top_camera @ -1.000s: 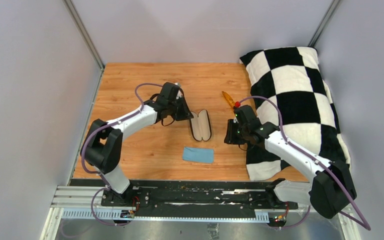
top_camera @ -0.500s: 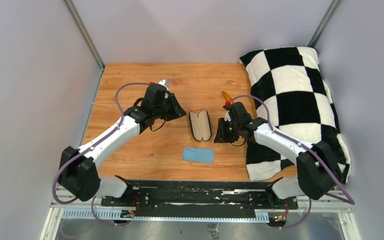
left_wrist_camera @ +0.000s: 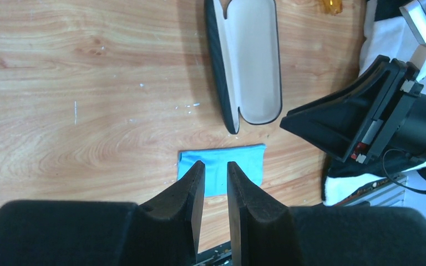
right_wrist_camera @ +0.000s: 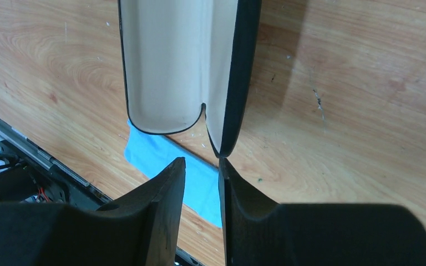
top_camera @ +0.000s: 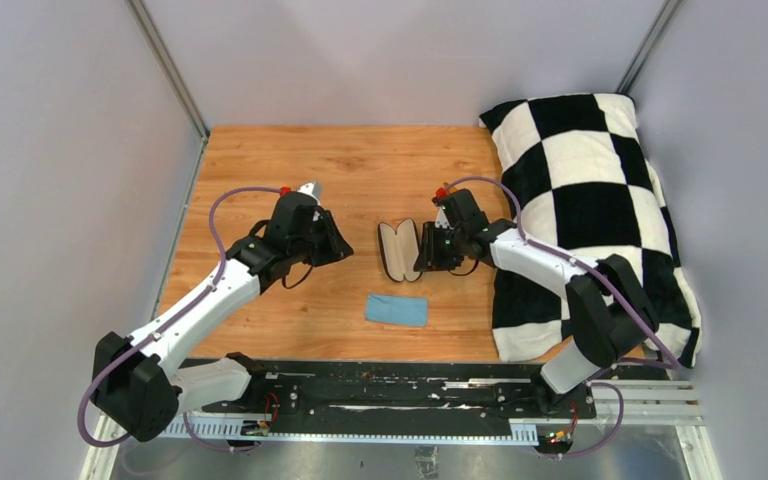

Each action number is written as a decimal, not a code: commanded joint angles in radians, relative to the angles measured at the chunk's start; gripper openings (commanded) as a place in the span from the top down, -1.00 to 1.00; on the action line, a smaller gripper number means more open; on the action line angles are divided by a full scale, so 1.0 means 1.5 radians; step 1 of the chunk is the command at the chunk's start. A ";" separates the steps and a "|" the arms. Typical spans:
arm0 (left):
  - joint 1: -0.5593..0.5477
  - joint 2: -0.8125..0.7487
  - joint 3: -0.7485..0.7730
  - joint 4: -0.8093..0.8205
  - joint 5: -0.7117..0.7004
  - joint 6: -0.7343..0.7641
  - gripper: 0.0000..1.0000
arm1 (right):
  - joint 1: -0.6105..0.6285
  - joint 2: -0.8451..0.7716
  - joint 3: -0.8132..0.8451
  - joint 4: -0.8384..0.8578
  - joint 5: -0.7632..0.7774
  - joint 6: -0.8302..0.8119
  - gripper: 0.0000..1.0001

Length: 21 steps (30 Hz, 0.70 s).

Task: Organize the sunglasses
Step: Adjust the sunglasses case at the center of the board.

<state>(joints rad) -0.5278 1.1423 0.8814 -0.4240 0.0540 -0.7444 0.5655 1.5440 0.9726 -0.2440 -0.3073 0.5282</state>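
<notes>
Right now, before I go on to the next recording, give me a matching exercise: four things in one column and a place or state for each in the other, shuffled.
Things
1. glasses case
2. blue cloth
3. checkered fabric
4. sunglasses

Place or state
A. lies along the right side of the table
B. amber, cut off by the top edge of the left wrist view, right of the case's far end
C. lying open, pale lining up
D. flat on the wood, just on the near side of the case

Pairs: 1-C, 2-D, 3-A, 4-B.
</notes>
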 commanded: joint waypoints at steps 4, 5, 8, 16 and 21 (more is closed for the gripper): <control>-0.004 -0.011 -0.003 -0.021 -0.021 0.014 0.48 | 0.000 0.027 -0.011 0.037 -0.034 0.033 0.38; -0.004 -0.010 -0.003 -0.021 -0.019 0.015 0.48 | 0.005 0.029 -0.011 0.039 -0.033 0.034 0.39; -0.004 -0.008 -0.005 -0.020 -0.017 0.016 0.48 | 0.019 0.038 -0.009 0.045 -0.034 0.045 0.41; -0.004 -0.040 -0.014 -0.034 -0.035 0.018 0.49 | 0.080 0.098 0.012 0.117 -0.074 0.123 0.41; -0.004 -0.068 -0.019 -0.054 -0.066 0.020 0.46 | 0.099 0.132 0.059 0.109 -0.074 0.121 0.40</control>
<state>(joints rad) -0.5278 1.0779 0.8680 -0.4736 0.0090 -0.7303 0.6903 1.7187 0.9958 -0.0959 -0.4000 0.6868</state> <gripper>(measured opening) 0.264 0.296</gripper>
